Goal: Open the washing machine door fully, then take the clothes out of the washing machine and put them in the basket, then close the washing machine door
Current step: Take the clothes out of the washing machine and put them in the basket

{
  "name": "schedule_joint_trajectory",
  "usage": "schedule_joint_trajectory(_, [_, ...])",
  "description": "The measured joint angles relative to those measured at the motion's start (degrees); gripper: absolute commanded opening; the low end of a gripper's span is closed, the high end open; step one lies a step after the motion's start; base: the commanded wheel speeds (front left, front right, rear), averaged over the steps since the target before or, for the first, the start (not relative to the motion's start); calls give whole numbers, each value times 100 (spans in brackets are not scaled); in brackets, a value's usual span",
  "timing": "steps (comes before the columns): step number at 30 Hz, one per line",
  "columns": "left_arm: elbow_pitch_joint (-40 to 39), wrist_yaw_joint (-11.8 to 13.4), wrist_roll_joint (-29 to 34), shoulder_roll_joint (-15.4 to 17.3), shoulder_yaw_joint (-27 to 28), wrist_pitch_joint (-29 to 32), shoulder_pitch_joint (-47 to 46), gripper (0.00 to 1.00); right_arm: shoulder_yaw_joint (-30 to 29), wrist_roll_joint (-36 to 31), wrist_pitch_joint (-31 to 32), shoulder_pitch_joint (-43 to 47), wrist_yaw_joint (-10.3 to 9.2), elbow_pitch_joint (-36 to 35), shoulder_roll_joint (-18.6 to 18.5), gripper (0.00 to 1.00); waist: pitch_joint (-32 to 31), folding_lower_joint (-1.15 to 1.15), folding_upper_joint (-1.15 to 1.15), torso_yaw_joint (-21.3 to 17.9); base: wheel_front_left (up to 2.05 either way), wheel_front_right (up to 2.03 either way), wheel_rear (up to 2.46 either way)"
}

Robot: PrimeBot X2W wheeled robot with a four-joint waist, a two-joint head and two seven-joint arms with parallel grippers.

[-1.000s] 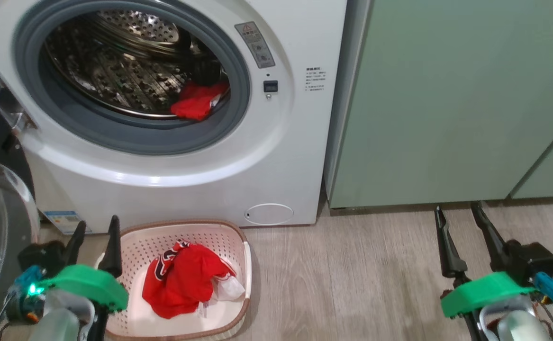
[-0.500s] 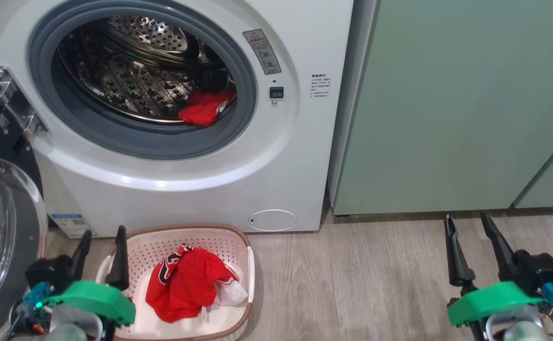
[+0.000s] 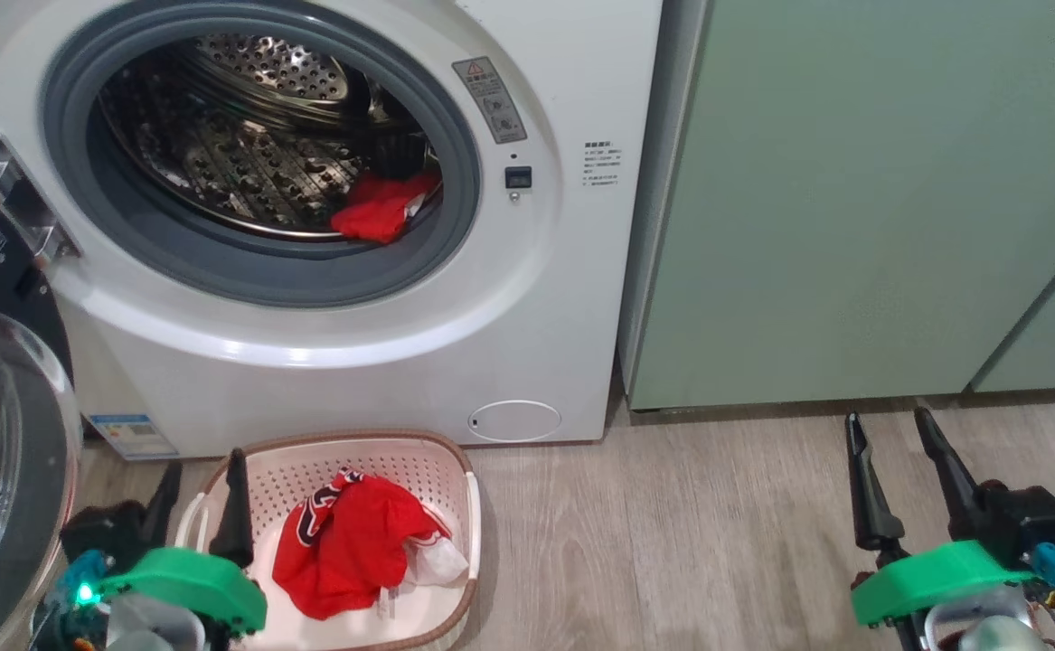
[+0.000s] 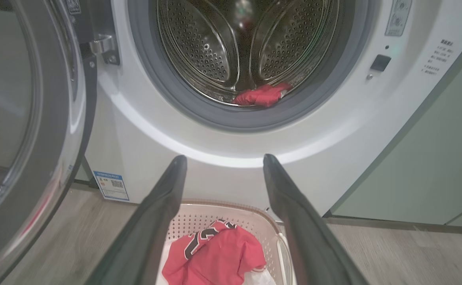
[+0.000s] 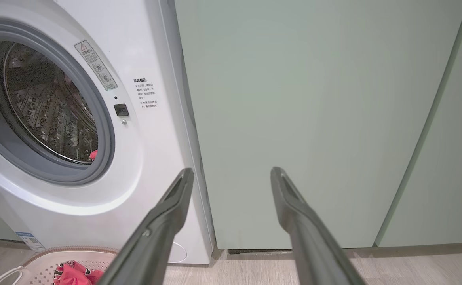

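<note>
Left gripper (image 3: 203,463) being held wide, empty, at near end of basket (image 3: 355,436). Right gripper (image 3: 888,418) being held wide, empty, over floor (image 3: 672,542).

First red garment (image 3: 346,542) lying in basket.

Washing machine door (image 3: 12,452) standing open at left.

Second red garment (image 3: 378,210) lying at drum's front lip.

Step judged: unloading, about midway.

Next move being called for: reach into drum, pinch on cloth, lift clear of gasket (image 3: 247,271).

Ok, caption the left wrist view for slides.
Open left gripper faces the washing machine, door open: one red garment in the drum, a second garment in the basket.
</note>
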Motion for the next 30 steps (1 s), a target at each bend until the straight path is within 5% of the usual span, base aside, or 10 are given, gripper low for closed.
schedule_joint_trajectory(10, [781,0,-308,-18,-487,758,-870,100,144,0,0,-8,0,18,-23,100,247,0,0,-242,0,0,0])
schedule_joint_trajectory(21, [1573,10,-786,143,-623,2481,-3375,100,227,0,0,-564,0,-45,-35,100,1115,0,0,-563,0,0,0])
schedule_joint_trajectory(30, [2625,182,-928,588,-444,3144,-5279,100,409,0,0,-1265,0,-99,-10,100,2088,0,0,-1014,0,0,0])
